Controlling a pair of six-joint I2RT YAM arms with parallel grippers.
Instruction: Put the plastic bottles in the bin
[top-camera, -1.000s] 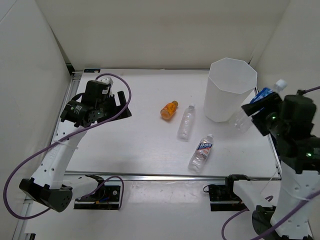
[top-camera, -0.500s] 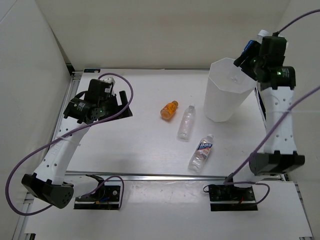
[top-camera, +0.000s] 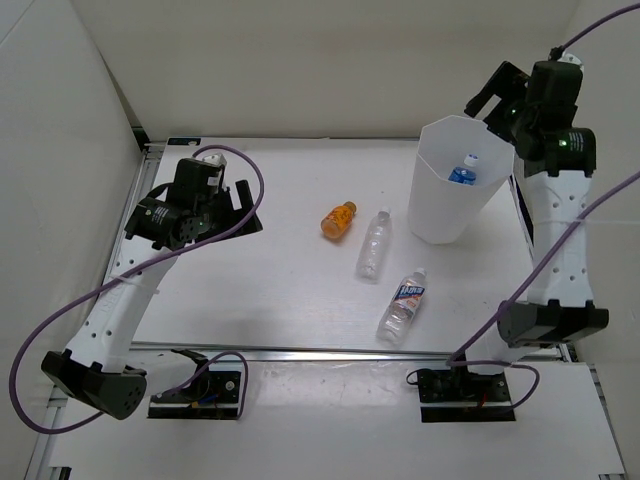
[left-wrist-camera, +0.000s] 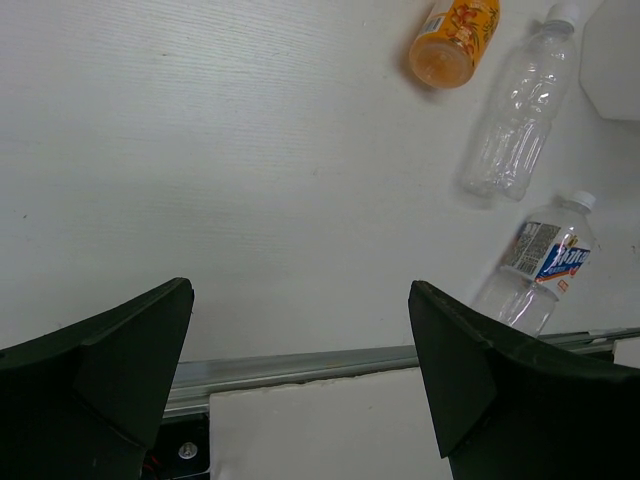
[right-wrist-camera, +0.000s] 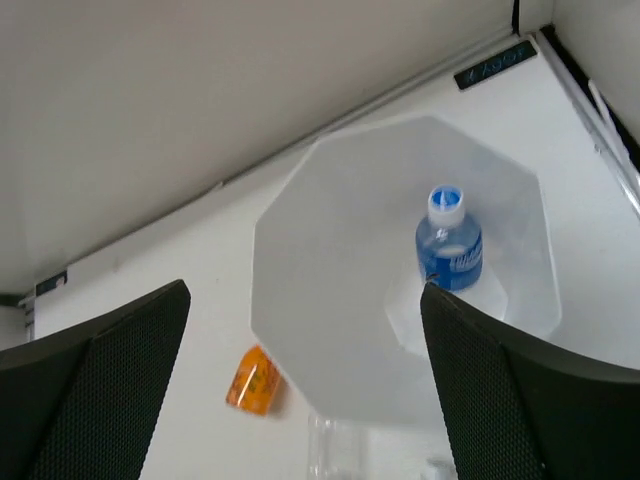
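The white faceted bin (top-camera: 435, 205) stands at the table's far right. A blue-capped, blue-labelled bottle (top-camera: 463, 172) is inside it, seen from above in the right wrist view as the bottle (right-wrist-camera: 450, 248) within the bin (right-wrist-camera: 330, 260). My right gripper (top-camera: 497, 98) hangs open above the bin's rim, holding nothing (right-wrist-camera: 305, 300). On the table lie the short orange bottle (top-camera: 339, 220), the clear unlabelled bottle (top-camera: 373, 244) and a labelled clear bottle (top-camera: 403, 304). My left gripper (top-camera: 240, 205) hovers open at the left, empty (left-wrist-camera: 300, 290), with the orange bottle (left-wrist-camera: 456, 42) far ahead.
White walls close in the table on the left, back and right. A metal rail (top-camera: 340, 352) runs along the near edge, with both arm bases on its near side. The bin's corner (left-wrist-camera: 615, 60) shows at the upper right of the left wrist view.
My right arm swung from beside the bin up over its rim, opened, and let go of the blue-labelled bottle, which now sits inside the bin. The left arm barely shifted.
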